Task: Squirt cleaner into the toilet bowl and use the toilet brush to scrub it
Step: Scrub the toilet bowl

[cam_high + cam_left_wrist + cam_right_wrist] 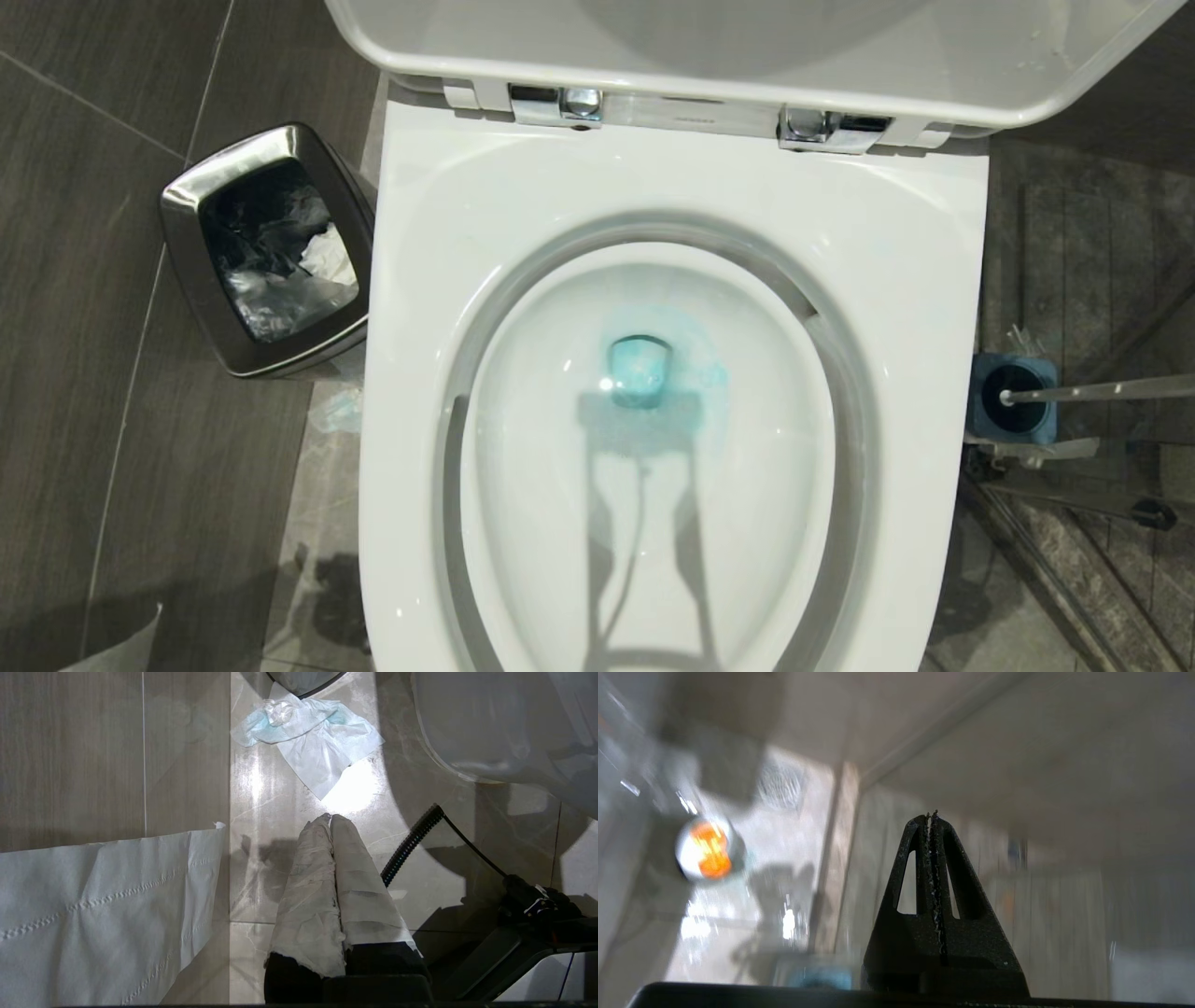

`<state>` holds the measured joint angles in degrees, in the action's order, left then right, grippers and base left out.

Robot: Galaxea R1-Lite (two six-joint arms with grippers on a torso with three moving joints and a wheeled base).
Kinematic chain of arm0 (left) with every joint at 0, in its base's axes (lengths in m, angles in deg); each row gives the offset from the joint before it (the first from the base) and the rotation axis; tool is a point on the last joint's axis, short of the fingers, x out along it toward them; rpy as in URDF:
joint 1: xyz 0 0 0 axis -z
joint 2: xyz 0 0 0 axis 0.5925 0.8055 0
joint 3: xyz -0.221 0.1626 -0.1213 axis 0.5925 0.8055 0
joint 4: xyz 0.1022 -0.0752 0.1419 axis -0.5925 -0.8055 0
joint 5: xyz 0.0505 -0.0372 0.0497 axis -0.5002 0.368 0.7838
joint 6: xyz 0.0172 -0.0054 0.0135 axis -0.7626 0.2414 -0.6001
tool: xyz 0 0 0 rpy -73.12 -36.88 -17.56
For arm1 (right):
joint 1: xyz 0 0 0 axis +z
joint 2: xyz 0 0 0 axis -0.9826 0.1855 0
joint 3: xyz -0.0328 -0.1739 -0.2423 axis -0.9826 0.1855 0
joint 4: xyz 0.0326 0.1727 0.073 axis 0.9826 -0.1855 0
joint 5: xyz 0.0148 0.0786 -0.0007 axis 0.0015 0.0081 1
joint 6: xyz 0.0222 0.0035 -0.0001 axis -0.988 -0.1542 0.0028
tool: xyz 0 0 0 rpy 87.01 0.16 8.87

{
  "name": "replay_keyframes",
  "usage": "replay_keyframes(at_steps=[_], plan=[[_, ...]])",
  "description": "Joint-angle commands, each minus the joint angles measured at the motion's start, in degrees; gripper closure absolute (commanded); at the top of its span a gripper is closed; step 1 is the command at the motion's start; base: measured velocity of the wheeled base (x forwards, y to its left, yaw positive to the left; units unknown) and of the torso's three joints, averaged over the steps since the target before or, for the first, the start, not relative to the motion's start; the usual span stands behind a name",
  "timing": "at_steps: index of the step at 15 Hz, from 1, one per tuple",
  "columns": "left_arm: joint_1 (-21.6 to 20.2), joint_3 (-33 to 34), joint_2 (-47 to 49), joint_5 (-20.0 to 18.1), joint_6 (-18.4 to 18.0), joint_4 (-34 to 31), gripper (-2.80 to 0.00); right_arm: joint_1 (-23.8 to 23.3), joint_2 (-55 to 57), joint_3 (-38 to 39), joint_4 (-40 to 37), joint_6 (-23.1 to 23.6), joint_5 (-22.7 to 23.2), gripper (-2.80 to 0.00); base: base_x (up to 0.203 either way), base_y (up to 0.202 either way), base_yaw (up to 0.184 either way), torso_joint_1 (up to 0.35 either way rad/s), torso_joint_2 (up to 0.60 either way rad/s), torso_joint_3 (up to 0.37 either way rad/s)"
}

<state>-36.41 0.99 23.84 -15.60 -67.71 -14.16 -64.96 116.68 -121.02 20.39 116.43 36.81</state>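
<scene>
The right tool (932, 814) is clenched on nothing, its dark fingers pressed tip to tip, pointing into blurred floor and wall; I judge it is on its way to the brush. The left tool (331, 819), its fingers wrapped in white paper, is likewise clenched and empty, parked low over the floor beside the toilet's base.

The toilet bowl (420, 373) fills the middle of the head view, with seat and lid raised against the far edge so the basin lies open for scrubbing. The cleaner (644, 373) is already in: a teal-blue pool at the drain, with a paler tint spread around it. So the squirting looks done and the scrubbing not yet begun.

The waste bin (271, 247) stands on the floor just beside the bowl's left rim. The toilet brush (1092, 392) sits in its holder (990, 411) on the floor at the bowl's right side, handle leaning away to the right, within the right arm's side. A crumpled tissue (308, 742) lies on the floor near the bin.
</scene>
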Motion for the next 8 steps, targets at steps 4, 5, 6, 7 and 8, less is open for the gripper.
replay_keyframes(at_steps=[4, 5, 6, 7, 8], plan=[[0.0, 0.1, 0.1, 0.0, 0.0, 0.0, 0.0, 6.4, -2.8, -12.1, -10.5, 6.0, 1.6, 0.0, 0.0, 0.0, 0.0, 0.0, 0.0, 0.0], [0.0, 0.0, 0.1, 0.0, 0.0, 0.0, 0.0, 6.2, -3.1, -12.1, -11.6, 5.8, 1.4, 0.0, 0.0, 0.0, 0.0, 0.0, 0.0, 0.0], [0.0, 0.1, 0.1, 0.0, 0.0, 0.0, 0.0, 5.2, -3.1, -12.0, -11.7, 5.5, 1.5, 0.0, 0.0, 0.0, 0.0, 0.0, 0.0, 0.0], [0.0, 0.1, 0.1, 0.0, 0.0, 0.1, 0.0, 3.4, -3.2, -12.0, -11.9, 5.1, 1.9, 0.0, 0.0, 0.0, 0.0, 0.0, 0.0, 0.0], [0.0, 0.0, 0.1, 0.0, 0.0, 0.1, 0.0, 1.2, -3.3, -11.8, -12.2, 4.7, 3.1, 0.0, 0.0, 0.0, 0.0, 0.0, 0.0, 0.0]])
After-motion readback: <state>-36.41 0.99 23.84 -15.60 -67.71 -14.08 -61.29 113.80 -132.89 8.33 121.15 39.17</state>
